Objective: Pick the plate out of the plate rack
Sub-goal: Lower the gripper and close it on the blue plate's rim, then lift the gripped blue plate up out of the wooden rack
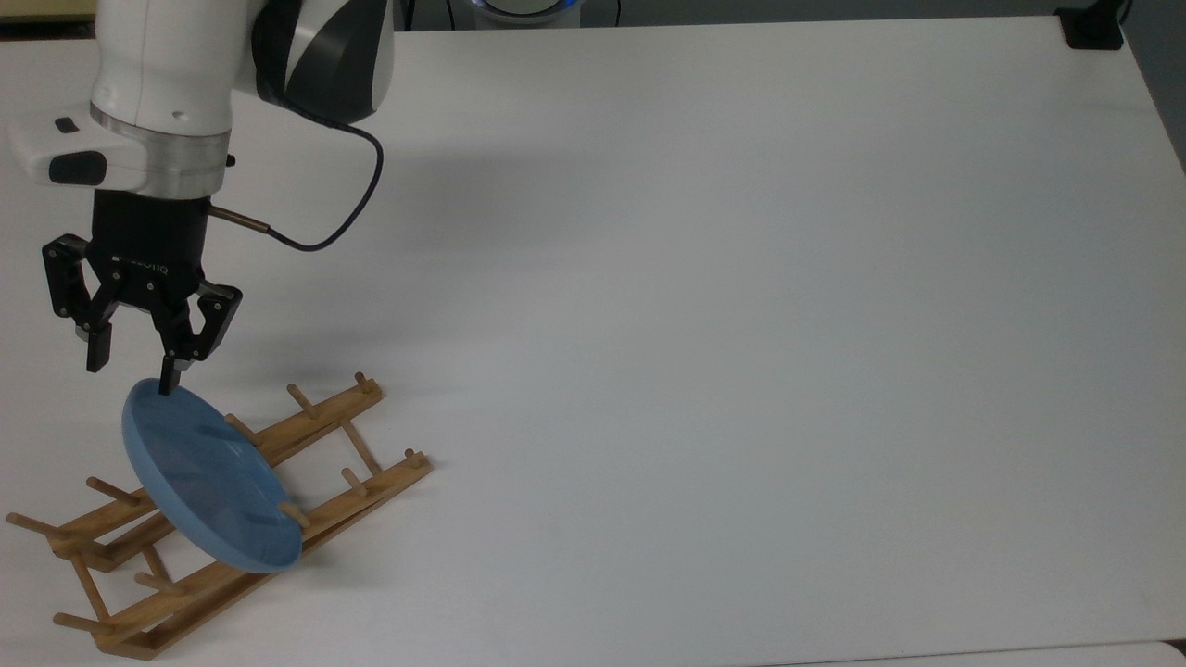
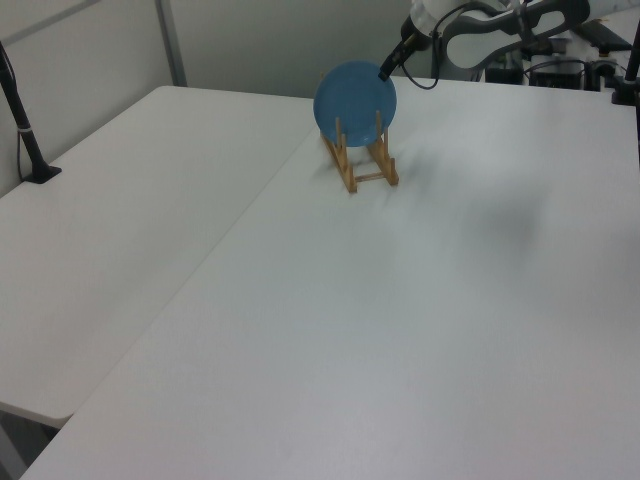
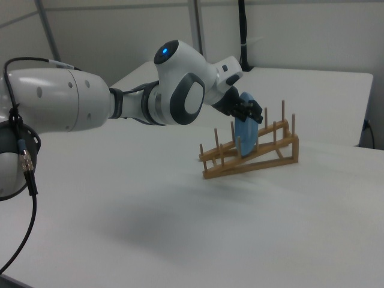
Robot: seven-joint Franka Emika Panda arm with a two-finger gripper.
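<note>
Currently approaching, not yet gripping.
Hovering gripper (image 1: 130, 372), jaws spread, over plate (image 1: 208, 482) rim; plate remaining seated in plate rack (image 1: 320, 421).

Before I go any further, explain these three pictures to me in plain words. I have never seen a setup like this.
The white jointed machine is a robot arm, and the black claw at its end is its gripper, which has two fingers for grasping. All three pictures show the same moment from different cameras: the top view looks down on the table, and the left view and right view look across it from the sides.

On the white table lies a low wooden plate rack with upright pegs. A light-blue plate stands on edge in it, leaning between the pegs.

Nothing is held yet. The fingers are spread open just above the plate's top rim, with one fingertip right at the rim in the top view. It looks ready to close on the plate and lift it out.
</note>
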